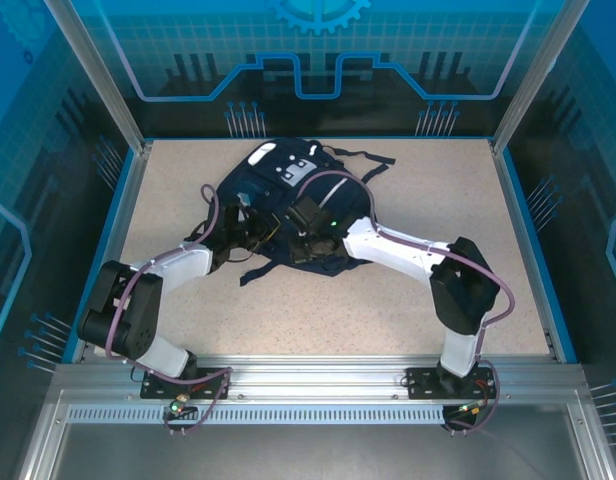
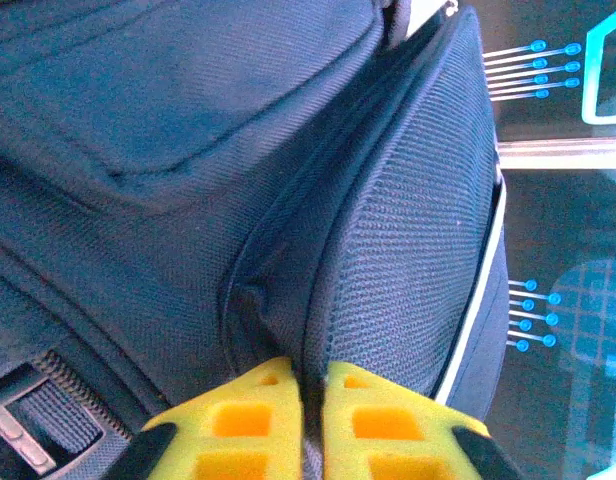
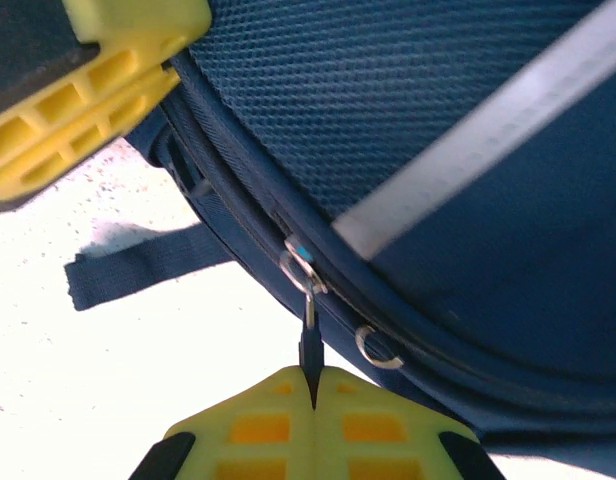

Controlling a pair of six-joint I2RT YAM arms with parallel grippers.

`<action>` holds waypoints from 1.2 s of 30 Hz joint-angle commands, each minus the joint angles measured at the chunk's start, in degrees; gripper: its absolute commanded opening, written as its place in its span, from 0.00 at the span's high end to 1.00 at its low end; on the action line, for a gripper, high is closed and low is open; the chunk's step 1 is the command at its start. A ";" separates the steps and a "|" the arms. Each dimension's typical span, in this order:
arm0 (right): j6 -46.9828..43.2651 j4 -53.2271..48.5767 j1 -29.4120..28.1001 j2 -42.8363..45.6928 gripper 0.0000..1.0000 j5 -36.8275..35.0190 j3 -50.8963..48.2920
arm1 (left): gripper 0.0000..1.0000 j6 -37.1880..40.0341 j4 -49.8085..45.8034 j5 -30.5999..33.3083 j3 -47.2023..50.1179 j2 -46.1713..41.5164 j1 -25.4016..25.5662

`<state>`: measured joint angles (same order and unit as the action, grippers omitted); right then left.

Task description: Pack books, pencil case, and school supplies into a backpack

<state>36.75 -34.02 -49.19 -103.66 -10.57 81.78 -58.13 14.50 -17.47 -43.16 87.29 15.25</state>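
**Desk:** Where is the bag, and what have you got hold of?

**Operator:** The backpack [image 1: 288, 200] lies flat in the middle of the table [image 1: 458, 220], white patches toward the far side. I have both arms reaching in over its near end. My right gripper [image 3: 313, 385] is pinched shut on the dark zipper pull [image 3: 310, 345], which hangs from the metal slider [image 3: 300, 262] on the seam below the white stripe [image 3: 488, 140]. My left gripper [image 2: 310, 375] is clamped on a fold of navy fabric right at the zip line, next to the mesh panel [image 2: 408, 250].

**Desk:** So which step is that?

**Operator:** I'd call it working the main zip: left hand anchors the cloth, right hand draws the slider. I can't tell which way it should run from here.

**Desk:** What does the next move need?

**Operator:** I pull along the curve of the track, not away from it, and keep the left grip taut so the fabric doesn't bunch. The tab is thin, so I expect it could slip.
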 commanded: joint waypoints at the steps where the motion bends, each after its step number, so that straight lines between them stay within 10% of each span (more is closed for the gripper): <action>1: -1.31 -6.26 -0.25 4.96 1.00 -6.23 -1.67 | 1.00 2.71 -2.65 2.85 -1.49 -0.10 0.06; 10: -6.27 -9.37 6.44 13.98 1.00 -15.70 -10.05 | 1.00 4.35 -4.31 3.52 -0.23 0.19 -1.95; 18: -19.82 2.47 13.55 13.36 1.00 -1.51 -10.33 | 1.00 5.88 -6.29 3.10 0.54 -2.26 -3.29; 26: -20.53 6.07 12.37 11.87 1.00 12.20 -10.81 | 0.57 8.77 -17.82 3.67 3.14 -13.80 -4.87; 36: -12.51 10.40 7.54 11.92 0.58 13.21 -15.19 | 0.49 5.93 -15.69 -1.88 2.68 -11.55 -2.99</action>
<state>21.12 -26.44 -41.23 -91.53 1.21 67.16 -51.07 -1.48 -16.62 -40.56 73.63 11.18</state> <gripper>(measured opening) 0.409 0.514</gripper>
